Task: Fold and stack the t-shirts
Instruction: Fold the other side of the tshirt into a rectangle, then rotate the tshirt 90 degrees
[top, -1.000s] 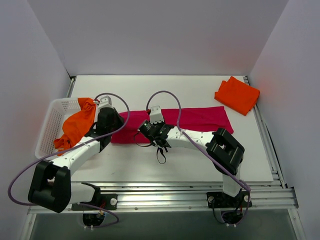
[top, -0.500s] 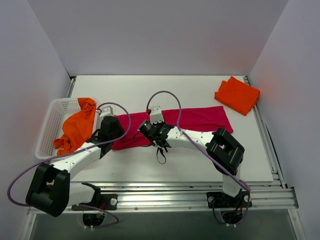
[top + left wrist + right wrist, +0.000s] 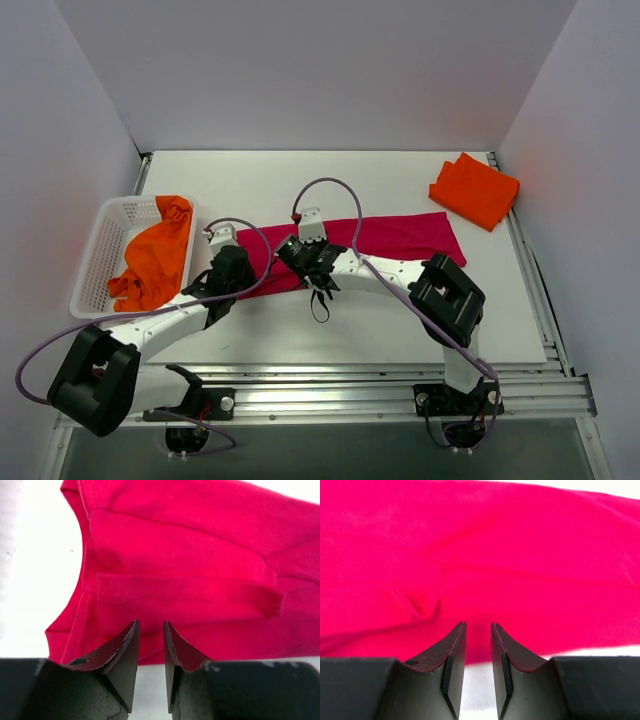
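The crimson t-shirt (image 3: 400, 237) lies as a long flat strip across the middle of the table. My left gripper (image 3: 240, 268) is at its left end, jaws a narrow gap apart and empty, tips (image 3: 151, 630) over the shirt's (image 3: 175, 555) near hem. My right gripper (image 3: 298, 256) is just right of it, also narrowly open and empty, tips (image 3: 478, 630) at the near edge of the cloth (image 3: 480, 555). One orange t-shirt (image 3: 475, 190) lies folded at the back right. Another orange t-shirt (image 3: 152, 258) hangs crumpled over the basket.
The white mesh basket (image 3: 98, 250) stands at the left edge of the table. A small black loop (image 3: 320, 306) hangs below the right wrist. Grey walls close in the back and both sides.
My left gripper has moved right and nearer, from beside the basket to the crimson shirt's left end. The right gripper has shifted slightly toward the back.
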Motion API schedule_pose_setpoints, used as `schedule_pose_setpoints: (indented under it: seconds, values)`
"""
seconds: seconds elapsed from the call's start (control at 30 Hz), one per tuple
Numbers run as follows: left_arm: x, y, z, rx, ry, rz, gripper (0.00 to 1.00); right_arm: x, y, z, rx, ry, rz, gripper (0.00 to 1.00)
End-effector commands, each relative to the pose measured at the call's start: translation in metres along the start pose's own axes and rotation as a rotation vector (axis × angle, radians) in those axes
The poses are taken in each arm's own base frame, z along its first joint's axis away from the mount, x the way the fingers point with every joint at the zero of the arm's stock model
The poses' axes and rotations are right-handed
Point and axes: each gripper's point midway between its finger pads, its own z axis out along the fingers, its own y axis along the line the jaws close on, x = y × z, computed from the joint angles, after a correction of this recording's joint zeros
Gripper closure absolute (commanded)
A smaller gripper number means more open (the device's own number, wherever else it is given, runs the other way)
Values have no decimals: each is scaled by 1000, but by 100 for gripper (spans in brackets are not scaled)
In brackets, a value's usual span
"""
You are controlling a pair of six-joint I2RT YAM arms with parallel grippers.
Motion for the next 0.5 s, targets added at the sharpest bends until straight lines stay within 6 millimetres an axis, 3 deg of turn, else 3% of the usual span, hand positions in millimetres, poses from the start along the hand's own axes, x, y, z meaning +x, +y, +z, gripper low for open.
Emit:
schedule_pose_setpoints:
  seconds: [0.0,0.03,0.07,0.17,0.3,0.37,0.47]
  values:
    - [-29,-18,8,31,-99,-35,66,-31,9,19,-14,-29,65,78]
    - [-41,-26,10,37,-119,-36,65,-35,12,24,-26,-27,76,78]
    - [-44,-27,12,27,-117,-27,66,-45,15,31,-52,-25,100,78]
    - [-56,-37,21,19,-119,-7,66,-51,27,52,-103,-22,133,81]
    - [-55,-46,29,42,-81,-11,66,-61,32,80,-122,-15,126,89]
    - [-45,-48,30,50,-38,-44,68,-60,16,93,-77,7,115,98]
    - [-23,-45,35,45,8,-84,71,-58,-18,109,12,21,129,100]
